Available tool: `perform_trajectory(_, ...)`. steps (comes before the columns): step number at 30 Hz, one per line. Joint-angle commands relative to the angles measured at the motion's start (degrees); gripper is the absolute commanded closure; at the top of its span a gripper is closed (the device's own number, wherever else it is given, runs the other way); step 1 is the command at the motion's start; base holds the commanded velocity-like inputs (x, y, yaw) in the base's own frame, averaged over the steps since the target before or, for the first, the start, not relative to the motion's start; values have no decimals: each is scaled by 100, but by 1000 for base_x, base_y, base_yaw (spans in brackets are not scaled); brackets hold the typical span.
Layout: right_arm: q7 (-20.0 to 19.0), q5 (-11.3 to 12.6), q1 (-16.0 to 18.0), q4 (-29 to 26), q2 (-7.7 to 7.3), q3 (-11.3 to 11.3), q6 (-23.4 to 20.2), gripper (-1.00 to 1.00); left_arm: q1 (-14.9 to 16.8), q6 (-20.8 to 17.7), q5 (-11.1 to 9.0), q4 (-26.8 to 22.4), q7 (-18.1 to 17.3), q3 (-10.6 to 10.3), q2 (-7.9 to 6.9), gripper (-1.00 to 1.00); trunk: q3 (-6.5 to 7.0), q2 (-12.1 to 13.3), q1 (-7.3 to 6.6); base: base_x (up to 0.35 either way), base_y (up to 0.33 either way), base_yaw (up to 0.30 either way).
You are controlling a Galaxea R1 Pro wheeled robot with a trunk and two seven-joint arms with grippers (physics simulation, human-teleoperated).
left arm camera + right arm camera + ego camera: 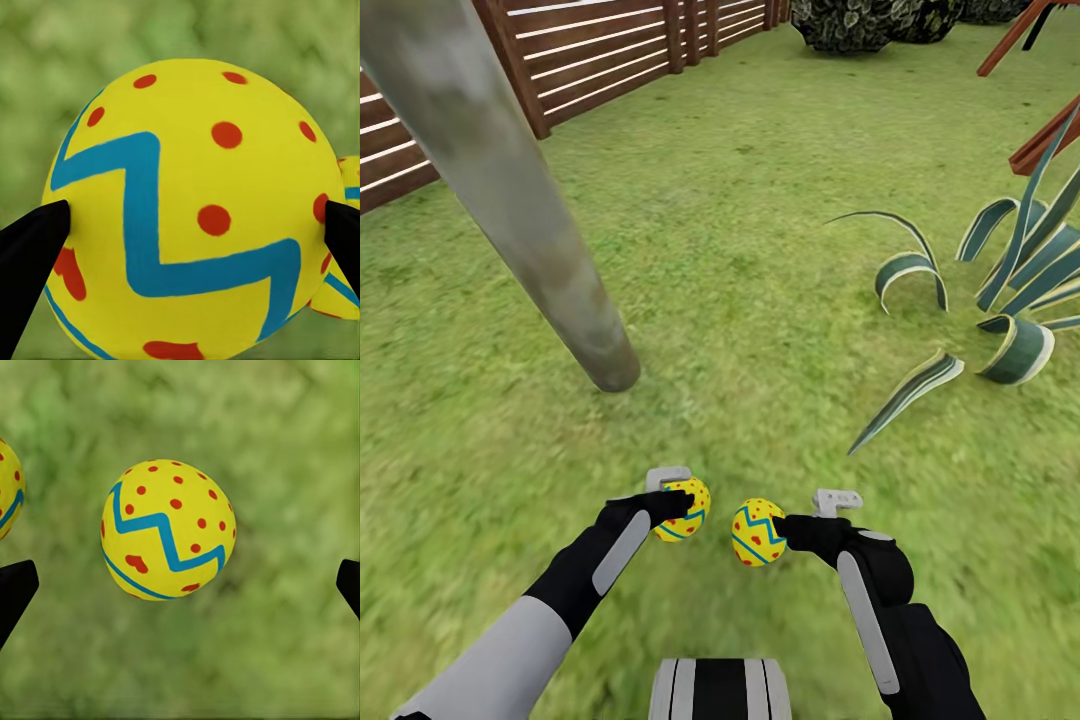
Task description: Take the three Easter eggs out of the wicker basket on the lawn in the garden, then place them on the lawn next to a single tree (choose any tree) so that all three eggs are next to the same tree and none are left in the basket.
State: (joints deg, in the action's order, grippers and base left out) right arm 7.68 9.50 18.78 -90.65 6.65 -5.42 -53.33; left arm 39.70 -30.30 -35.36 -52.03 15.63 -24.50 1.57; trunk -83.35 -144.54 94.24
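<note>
Head view shows our left gripper (pixel 682 510) clamping one egg (pixel 685 510), our right gripper (pixel 800 525) spread around another egg (pixel 757 532), the tree (pixel 595 345) ahead-left.

The head camera looked down over lawn (pixel 760 250); both wrist cameras faced grass closely, sharing the eggs (pixel 166 529) with it.

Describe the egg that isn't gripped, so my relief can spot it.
Find the leaning grey-green tree trunk; nearer the robot, two yellow eggs show side by side. The ungripped egg is the right-hand one, between the open jaws of the right gripper; its neighbour is pinched by the left gripper.
</note>
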Motion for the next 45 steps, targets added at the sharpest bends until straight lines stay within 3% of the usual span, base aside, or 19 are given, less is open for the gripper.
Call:
perform_trajectory(1, 59, 61, 3, -5, 1, -5, -19, -100, 3, -11, -61, -8, 54, -12, -4, 100, -5, -2, -1, 0, 0, 0)
perform_trajectory(45, 59, 61, 2, -5, -1, -3, -19, -100, 3, -11, -60, -10, 54, -11, 2, 100, -425, -27, 48, 0, 0, 0)
